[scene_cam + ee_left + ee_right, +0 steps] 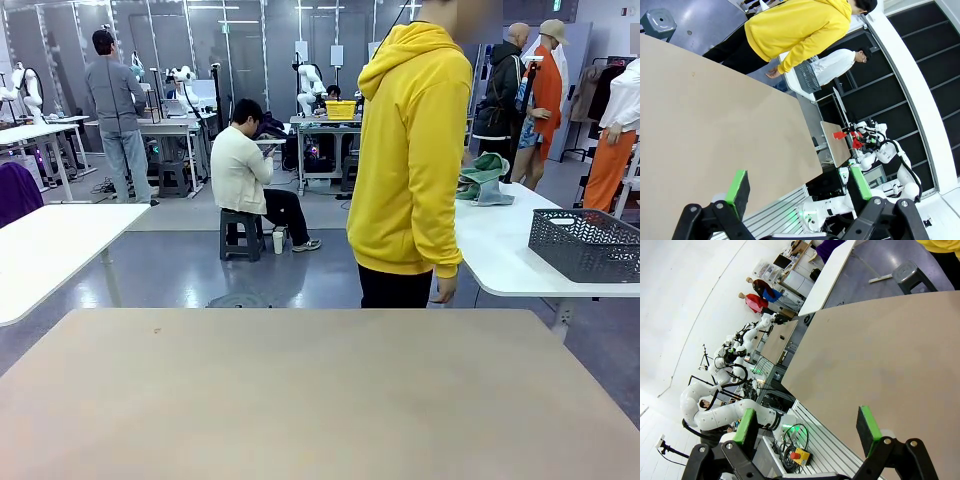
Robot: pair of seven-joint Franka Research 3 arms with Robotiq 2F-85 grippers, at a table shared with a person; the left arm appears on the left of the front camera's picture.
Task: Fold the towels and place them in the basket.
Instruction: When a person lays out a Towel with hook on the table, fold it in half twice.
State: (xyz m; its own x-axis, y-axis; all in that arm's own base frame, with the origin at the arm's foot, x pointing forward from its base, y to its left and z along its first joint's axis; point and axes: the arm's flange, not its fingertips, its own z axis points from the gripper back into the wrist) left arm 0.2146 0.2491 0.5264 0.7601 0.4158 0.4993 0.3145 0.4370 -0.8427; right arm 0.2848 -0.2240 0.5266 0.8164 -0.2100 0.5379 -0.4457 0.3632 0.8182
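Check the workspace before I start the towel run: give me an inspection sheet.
surface: beige matt tabletop, bare.
job's things: mint green terry towel and grey-blue terry towel heaped together on white side table; dark grey mesh plastic basket beside them, apart.
clutter: nothing seen.
pincers: left pincer open, right pincer open, both hold nothing.
cables: black leads below the table edge.
surroundings: person in yellow hoodie stands at far side.

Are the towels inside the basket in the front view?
No, the towels lie heaped on the white side table, apart from the basket.
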